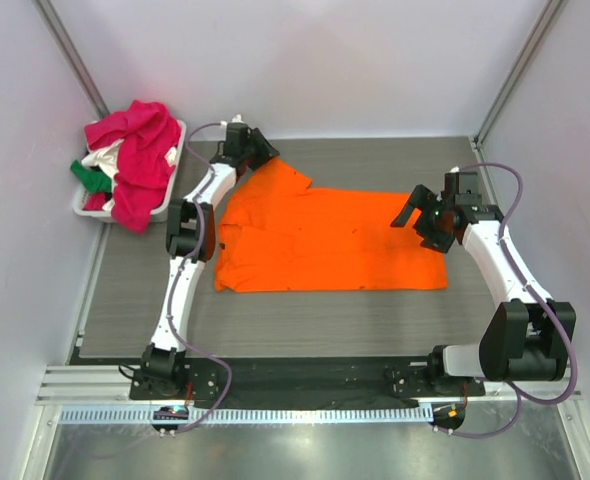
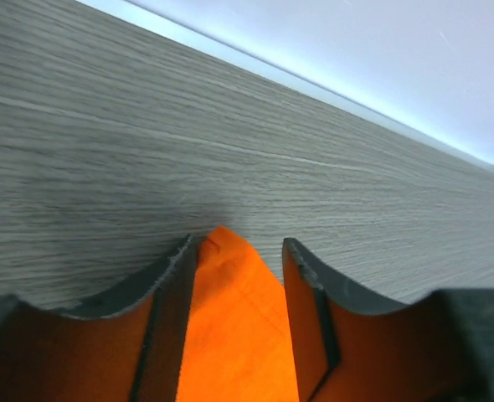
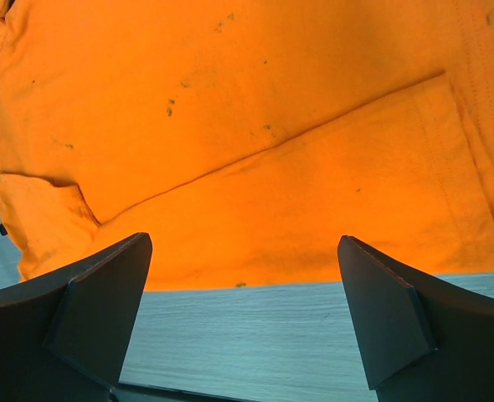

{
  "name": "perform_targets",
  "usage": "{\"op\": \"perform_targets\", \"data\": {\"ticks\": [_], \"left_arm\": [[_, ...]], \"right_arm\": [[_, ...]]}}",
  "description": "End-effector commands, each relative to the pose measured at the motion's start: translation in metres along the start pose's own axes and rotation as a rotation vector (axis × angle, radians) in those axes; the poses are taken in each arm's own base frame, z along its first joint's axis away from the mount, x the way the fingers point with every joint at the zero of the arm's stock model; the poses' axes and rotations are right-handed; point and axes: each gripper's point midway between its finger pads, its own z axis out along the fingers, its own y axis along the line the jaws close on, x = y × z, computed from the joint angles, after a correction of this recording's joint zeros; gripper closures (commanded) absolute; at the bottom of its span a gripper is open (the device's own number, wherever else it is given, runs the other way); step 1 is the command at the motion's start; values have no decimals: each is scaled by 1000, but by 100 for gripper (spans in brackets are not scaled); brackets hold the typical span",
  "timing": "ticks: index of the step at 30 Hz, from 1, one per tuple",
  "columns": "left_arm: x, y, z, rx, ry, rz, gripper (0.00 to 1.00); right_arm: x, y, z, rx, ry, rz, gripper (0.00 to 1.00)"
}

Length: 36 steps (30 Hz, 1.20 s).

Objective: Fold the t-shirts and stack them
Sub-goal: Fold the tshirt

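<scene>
The bright orange t-shirt (image 1: 325, 240) lies spread flat on the table, with small dark specks on it. My left gripper (image 1: 258, 152) is at its far left sleeve corner. In the left wrist view the sleeve tip (image 2: 234, 318) lies between the fingers (image 2: 167, 293), which stand partly apart and are not pinched on it. My right gripper (image 1: 422, 217) hovers open at the shirt's right edge. In the right wrist view the shirt's hem (image 3: 255, 209) lies just beyond the wide-open fingers (image 3: 105, 285). Magenta-pink (image 1: 135, 150), white (image 1: 103, 158) and green (image 1: 87, 176) shirts are heaped at the far left.
The white plastic basket (image 1: 171, 188) with the heaped shirts stands at the table's far left corner, close to the left arm. Grey walls enclose the table at the back and both sides. Bare wood-grain table (image 1: 305, 320) shows in front of the orange shirt.
</scene>
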Motion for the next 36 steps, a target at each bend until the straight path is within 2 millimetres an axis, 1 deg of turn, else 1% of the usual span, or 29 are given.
{"op": "perform_targets", "data": {"ticks": [1,4,5,7,8,9,10,11,12,13,14,15,16,17,18,19,20,21,22,23,24,25,26,28,29,31,32,35,36], "left_arm": [[36,24,-4,-106,109,9,55],[35,23,-5,-110,104,13,65],[34,24,-5,-111,103,12,72],[35,24,-4,-109,107,14,78],[33,24,-4,-106,105,14,90],[34,24,-4,-103,106,9,96],[33,26,-2,-101,107,3,100],[33,26,-2,-97,110,-2,100],[33,26,-1,-94,110,-9,100],[32,26,-1,-86,113,-11,100],[32,25,-1,-81,113,-8,100],[31,24,-3,-81,113,-5,100],[26,18,-7,-68,112,-9,100],[21,12,-12,-62,106,-9,100],[23,15,-16,-74,113,-11,100],[6,1,-25,-51,77,2,100],[3,-3,-29,-45,68,3,100],[4,0,-31,-52,71,-2,100],[-2,-4,-35,-45,61,-4,100],[-9,-10,-39,-31,53,-7,100],[-12,-12,-41,-23,51,-9,100],[-13,-15,-43,-16,52,-10,100],[-14,-18,-44,-9,54,-11,100],[-13,-20,-44,0,58,-12,100],[-12,-20,-45,3,63,-17,100],[-11,-20,-45,4,66,-20,100],[-11,-21,-46,5,68,-21,100],[-13,-23,-48,10,65,-19,100],[-14,-24,-48,12,62,-17,100]], "right_arm": [[-9,3,0,-2,-32,-10,0],[-10,2,3,7,-29,-6,0],[-10,-1,6,22,-26,-1,0],[-13,-2,10,36,-28,8,0],[-14,-7,17,61,-22,17,0],[-18,-6,20,60,-27,24,0],[-21,-5,23,61,-29,28,0],[-34,-3,25,72,-60,34,0],[-39,-5,34,87,-54,40,0],[-49,-9,37,102,-70,53,1],[-70,-4,36,96,-114,63,2],[-76,-14,52,136,-104,80,3],[-90,-22,56,156,-120,99,6],[-112,-20,55,158,-161,103,9],[-122,-25,62,179,-169,111,12],[-127,-42,77,235,-163,125,19],[-145,-40,79,244,-195,124,22],[-150,-43,84,259,-197,108,24],[-150,-57,100,317,-179,106,25],[-162,-56,101,327,-194,101,26],[-165,-59,106,338,-189,92,28],[-162,-68,121,371,-162,91,29],[-169,-67,123,371,-170,84,32],[-172,-72,133,389,-163,71,33],[-175,-73,142,389,-157,69,35],[-176,-75,149,387,-150,67,37],[-177,-76,155,388,-144,65,39],[-179,-75,164,378,-137,63,41],[-176,-77,169,380,-127,61,44]]}}
